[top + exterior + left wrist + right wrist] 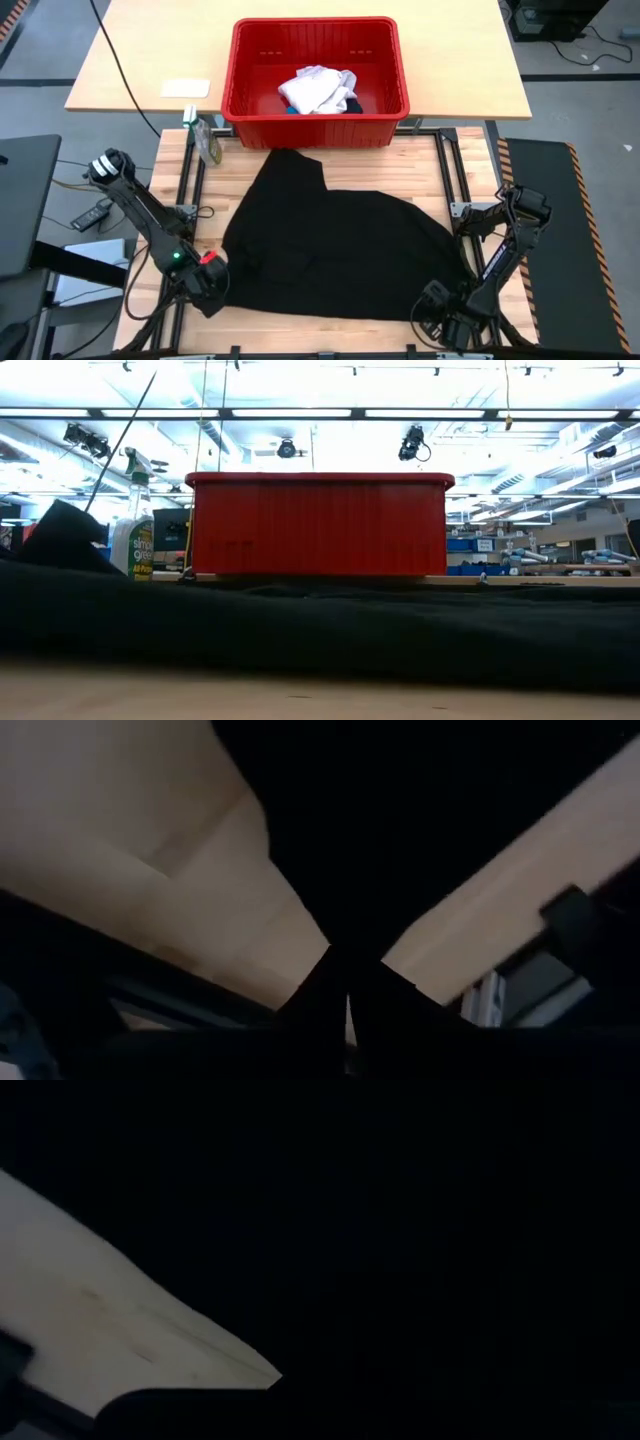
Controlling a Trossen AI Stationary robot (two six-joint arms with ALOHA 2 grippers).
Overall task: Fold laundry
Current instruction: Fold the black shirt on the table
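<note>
With both the left gripper point(213, 290) and right gripper point(432, 318) pinched on the black shirt's point(340, 245) near edge, they'd best lift evenly together.

- Ceiling strip lights point(300, 412) glare white across the room.
- Black shirt point(330, 250) swallows all detail, darkest just beyond the jaws.
- Nearest surface point(200, 695) edge looks blurred.

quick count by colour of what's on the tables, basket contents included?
Black: 2, shirt spread on the near table; dark piece in the basket
White: 2, garment in the basket; flat pad on the far table
Blue: 1, small piece under the white garment
Red: 1, basket
Green-label: 1, spray bottle
Total: 7
</note>
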